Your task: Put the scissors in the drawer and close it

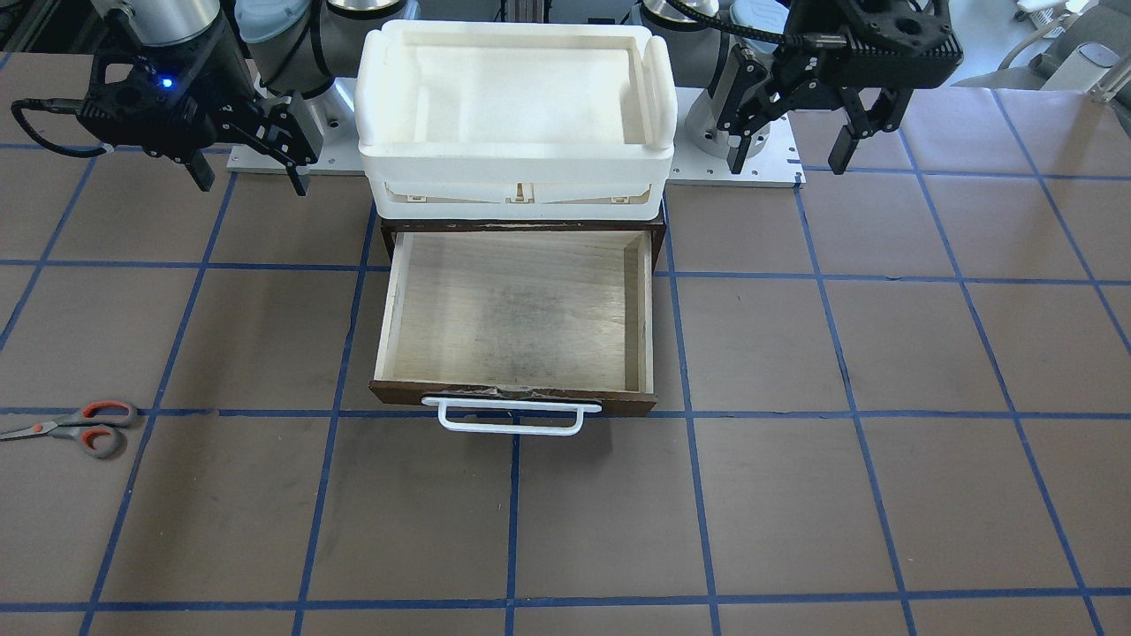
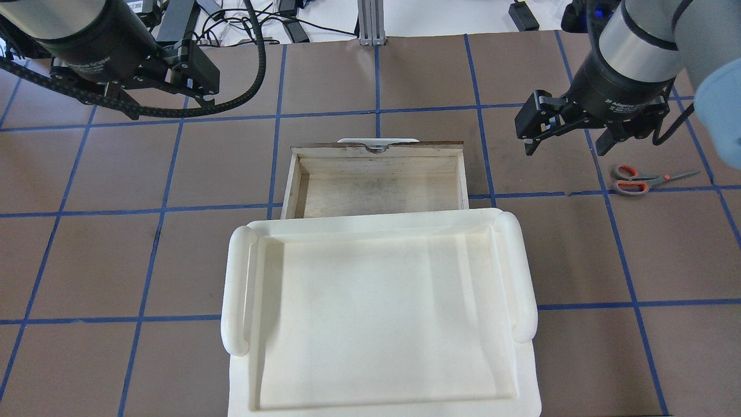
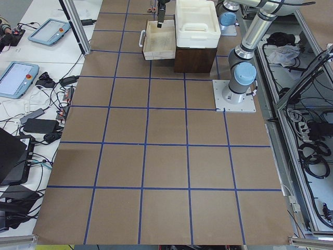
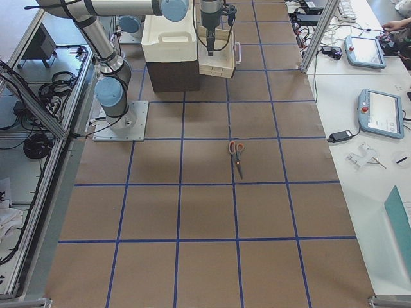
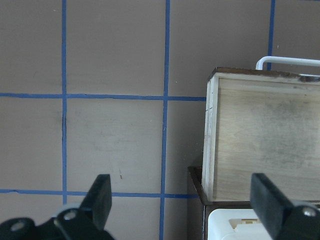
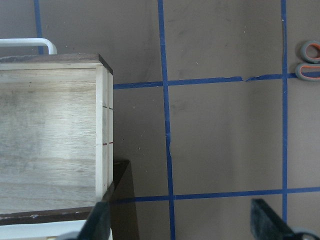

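Observation:
The scissors (image 1: 79,428) lie flat on the brown table far to my right, grey handles with orange lining; they also show in the overhead view (image 2: 642,180) and the exterior right view (image 4: 236,154), and their handles (image 6: 310,60) at the right wrist view's edge. The wooden drawer (image 1: 517,309) is pulled open and empty, its white bar handle (image 1: 512,415) in front. My right gripper (image 2: 567,143) is open and empty, above the table between drawer and scissors. My left gripper (image 1: 791,155) is open and empty, hovering left of the drawer (image 5: 265,145).
A large white plastic bin (image 2: 376,313) sits on top of the dark brown cabinet (image 3: 195,57) that the drawer slides into. Blue tape lines grid the table. Tablets and cables lie on side benches beyond the table edge (image 4: 379,109).

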`<state>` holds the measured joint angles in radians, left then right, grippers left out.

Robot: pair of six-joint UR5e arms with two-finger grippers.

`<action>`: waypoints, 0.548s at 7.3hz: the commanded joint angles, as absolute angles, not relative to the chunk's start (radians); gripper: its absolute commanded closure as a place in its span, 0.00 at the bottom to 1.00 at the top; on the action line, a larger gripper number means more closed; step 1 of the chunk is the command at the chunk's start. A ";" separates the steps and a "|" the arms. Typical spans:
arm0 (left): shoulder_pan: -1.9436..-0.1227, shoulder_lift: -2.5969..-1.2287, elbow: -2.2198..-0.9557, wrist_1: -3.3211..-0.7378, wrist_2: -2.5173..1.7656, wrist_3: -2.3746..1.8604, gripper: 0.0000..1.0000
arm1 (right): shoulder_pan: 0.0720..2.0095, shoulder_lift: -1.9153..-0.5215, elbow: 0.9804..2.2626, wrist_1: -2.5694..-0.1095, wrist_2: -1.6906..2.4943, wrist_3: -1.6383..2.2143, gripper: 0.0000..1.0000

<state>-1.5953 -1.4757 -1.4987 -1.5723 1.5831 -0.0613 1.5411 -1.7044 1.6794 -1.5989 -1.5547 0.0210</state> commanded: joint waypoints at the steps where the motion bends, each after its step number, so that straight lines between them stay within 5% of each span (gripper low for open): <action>1: -1.595 -1.476 -1.499 -1.572 1.583 -0.061 0.00 | 1.540 -1.704 1.686 -1.600 -1.555 0.021 0.00; 4: -1.595 -1.476 -1.500 -1.572 1.583 -0.060 0.00 | 1.540 -1.698 1.686 -1.618 -1.569 0.022 0.00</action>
<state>-1.5954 -1.4757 -1.4990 -1.5723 1.5831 -0.0610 1.5401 -1.7011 1.6857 -1.6051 -1.5645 0.0248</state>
